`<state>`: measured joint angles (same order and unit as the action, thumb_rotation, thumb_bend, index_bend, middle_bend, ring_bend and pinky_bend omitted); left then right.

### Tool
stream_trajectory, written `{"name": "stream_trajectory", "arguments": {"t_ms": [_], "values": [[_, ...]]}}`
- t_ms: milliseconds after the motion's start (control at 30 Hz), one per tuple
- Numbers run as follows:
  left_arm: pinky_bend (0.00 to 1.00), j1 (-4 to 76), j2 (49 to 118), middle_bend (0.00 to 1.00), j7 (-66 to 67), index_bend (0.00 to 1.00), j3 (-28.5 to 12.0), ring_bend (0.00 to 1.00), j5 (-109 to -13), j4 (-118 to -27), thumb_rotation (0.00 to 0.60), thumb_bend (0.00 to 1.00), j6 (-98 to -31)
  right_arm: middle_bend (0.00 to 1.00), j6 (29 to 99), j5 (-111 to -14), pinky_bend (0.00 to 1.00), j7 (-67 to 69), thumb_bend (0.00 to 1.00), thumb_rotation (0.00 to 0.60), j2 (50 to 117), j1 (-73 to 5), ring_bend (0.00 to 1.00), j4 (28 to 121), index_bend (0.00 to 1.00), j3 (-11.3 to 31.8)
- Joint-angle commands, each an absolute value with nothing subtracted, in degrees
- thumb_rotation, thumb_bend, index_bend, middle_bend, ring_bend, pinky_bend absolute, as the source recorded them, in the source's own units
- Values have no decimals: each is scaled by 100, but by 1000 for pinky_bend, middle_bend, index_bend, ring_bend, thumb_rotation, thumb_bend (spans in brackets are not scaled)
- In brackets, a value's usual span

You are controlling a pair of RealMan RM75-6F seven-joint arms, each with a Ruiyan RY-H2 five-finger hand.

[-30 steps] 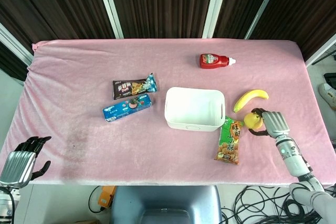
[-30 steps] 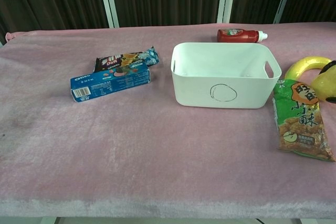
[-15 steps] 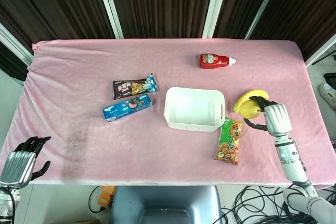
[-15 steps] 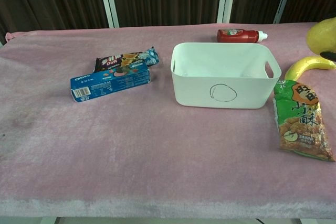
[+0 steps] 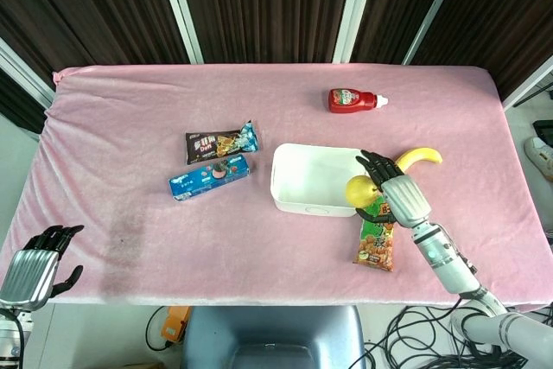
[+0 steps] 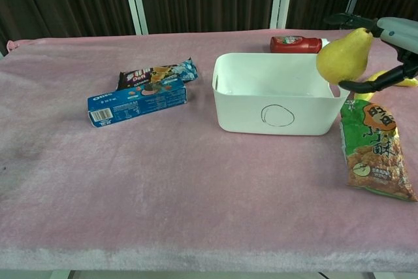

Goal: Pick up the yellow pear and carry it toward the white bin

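Observation:
My right hand (image 5: 393, 194) (image 6: 392, 47) holds the yellow pear (image 5: 359, 190) (image 6: 343, 56) in the air, at the right edge of the white bin (image 5: 318, 180) (image 6: 277, 93). The pear hangs with its stem end up in the chest view, just over the bin's right wall. The bin looks empty, with a circle drawn on its front. My left hand (image 5: 36, 264) hovers off the table's front left corner, fingers spread, holding nothing; the chest view does not show it.
A banana (image 5: 416, 160) lies right of the bin, and a green snack bag (image 5: 378, 232) (image 6: 375, 149) in front of it. A ketchup bottle (image 5: 354, 100) (image 6: 299, 44) lies behind the bin. Two snack packs (image 5: 212, 162) (image 6: 145, 89) lie left of it.
My right hand has lifted the pear off the table and carried it left, from beside the banana to the bin's right edge. The left hand has not moved.

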<state>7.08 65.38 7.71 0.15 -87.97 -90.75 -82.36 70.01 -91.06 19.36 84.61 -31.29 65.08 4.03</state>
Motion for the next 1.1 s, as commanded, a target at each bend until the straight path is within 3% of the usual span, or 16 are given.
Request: {"name": "stream_trajectory", "arguments": {"t_ms": [33, 367, 533, 733, 1100], "values": [[329, 710, 6538, 271, 767, 208, 12, 188, -8794, -9073, 600, 312, -8233, 0, 7316, -9318, 120, 2056, 296, 600, 8443, -2986, 0, 6392, 0, 235], [329, 734, 6551, 271, 801, 209, 8, 188, -8770, -9071, 600, 313, -8177, 0, 8116, -9469, 119, 1862, 295, 600, 7759, -2328, 0, 6959, 0, -84], [329, 740, 6559, 271, 801, 208, 6, 188, -8775, -9059, 600, 313, -8176, 0, 8286, -9131, 119, 557, 295, 600, 7007, -1618, 0, 8304, 0, -446], [330, 729, 6560, 271, 794, 208, 1, 188, -8792, -9063, 600, 313, -8215, 0, 8582, -8997, 133, -574, 295, 600, 6717, -917, 0, 8815, 0, -832], [330, 690, 6550, 271, 734, 208, 8, 188, -8877, -9056, 600, 313, -8338, 0, 8826, -9185, 139, -705, 295, 600, 6797, -653, 0, 8795, 0, -679]]}}
